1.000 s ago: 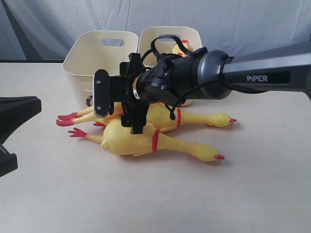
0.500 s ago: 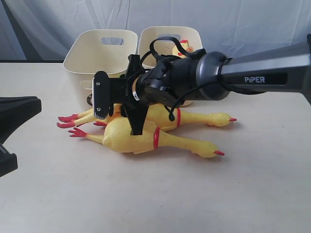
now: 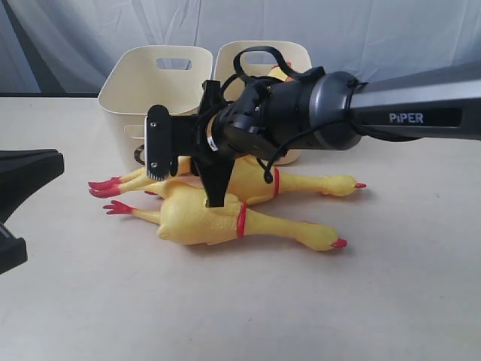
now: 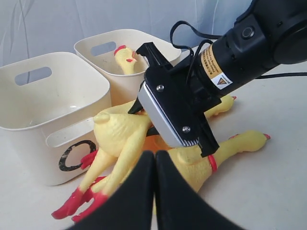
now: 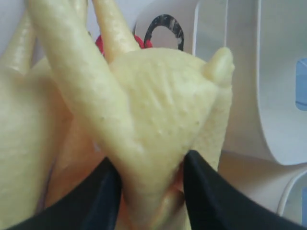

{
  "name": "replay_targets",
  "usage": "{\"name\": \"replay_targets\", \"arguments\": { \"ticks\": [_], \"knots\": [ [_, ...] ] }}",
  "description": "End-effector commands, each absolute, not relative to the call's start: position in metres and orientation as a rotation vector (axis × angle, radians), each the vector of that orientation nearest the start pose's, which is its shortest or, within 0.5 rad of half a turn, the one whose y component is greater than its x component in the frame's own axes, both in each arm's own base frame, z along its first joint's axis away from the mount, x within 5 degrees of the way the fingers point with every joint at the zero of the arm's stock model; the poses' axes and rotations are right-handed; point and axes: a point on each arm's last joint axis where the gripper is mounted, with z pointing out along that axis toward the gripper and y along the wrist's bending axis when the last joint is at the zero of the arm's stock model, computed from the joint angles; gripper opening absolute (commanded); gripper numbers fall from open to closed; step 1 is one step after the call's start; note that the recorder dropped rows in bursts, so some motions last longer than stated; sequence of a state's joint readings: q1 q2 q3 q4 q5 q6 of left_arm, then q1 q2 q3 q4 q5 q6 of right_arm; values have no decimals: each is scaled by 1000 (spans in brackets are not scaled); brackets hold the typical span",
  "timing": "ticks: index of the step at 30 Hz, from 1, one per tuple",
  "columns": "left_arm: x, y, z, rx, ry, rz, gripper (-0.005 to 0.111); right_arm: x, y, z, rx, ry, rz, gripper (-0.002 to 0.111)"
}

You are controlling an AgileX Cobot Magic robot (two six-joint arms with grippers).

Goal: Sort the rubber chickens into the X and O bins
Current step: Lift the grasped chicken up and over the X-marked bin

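Two large rubber chickens lie side by side in front of the bins: a front chicken (image 3: pixel 203 222) and a rear chicken (image 3: pixel 301 183). My right gripper (image 3: pixel 184 177) reaches across from the right. In the right wrist view it (image 5: pixel 151 182) is shut on a third chicken lying on top of these two, one black finger on each side. A fourth chicken (image 3: pixel 282 73) sits in the right-hand bin (image 3: pixel 297 56), whose mark is hidden. The left bin (image 4: pixel 48 110) carries a black O. My left gripper (image 4: pixel 154 160) is shut on nothing, high over the table.
The left arm's black body (image 3: pixel 22 177) sits at the table's left edge. A grey-blue curtain (image 3: pixel 376 30) hangs behind the bins. Bare cream table (image 3: pixel 225 308) stretches in front of the chickens and to their right.
The right gripper has tilted and risen a little over the chicken on top. The front chicken has shifted slightly on the table. The left arm has stayed put.
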State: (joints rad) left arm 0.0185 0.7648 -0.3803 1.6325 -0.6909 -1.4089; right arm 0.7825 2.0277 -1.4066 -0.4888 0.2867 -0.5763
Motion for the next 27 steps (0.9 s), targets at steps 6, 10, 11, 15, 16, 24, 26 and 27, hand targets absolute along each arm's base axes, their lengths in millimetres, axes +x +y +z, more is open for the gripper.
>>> {"name": "replay_targets", "arguments": {
  "ticks": [6, 10, 11, 15, 16, 24, 26, 27],
  "knots": [
    [137, -55, 271, 652, 1744, -480, 0, 319, 299, 214, -1739, 1625, -213, -1],
    [137, -55, 271, 652, 1744, -480, 0, 315, 298, 228, -1663, 1665, -142, -1],
    [137, -55, 271, 652, 1744, -480, 0, 314, 298, 230, -1651, 1671, -130, -1],
    [137, -55, 271, 652, 1744, -480, 0, 310, 297, 243, -1591, 1693, -75, -1],
    [137, -55, 271, 652, 1744, -480, 0, 309, 297, 246, -1573, 1704, -55, -1],
    [137, -55, 271, 652, 1744, -480, 0, 302, 295, 283, -1293, 1750, 185, -1],
    [137, -55, 271, 652, 1744, -480, 0, 306, 292, 294, -1174, 1737, 243, -1],
    [137, -55, 271, 652, 1744, -480, 0, 309, 289, 297, -1113, 1751, 276, -1]
  ]
}}
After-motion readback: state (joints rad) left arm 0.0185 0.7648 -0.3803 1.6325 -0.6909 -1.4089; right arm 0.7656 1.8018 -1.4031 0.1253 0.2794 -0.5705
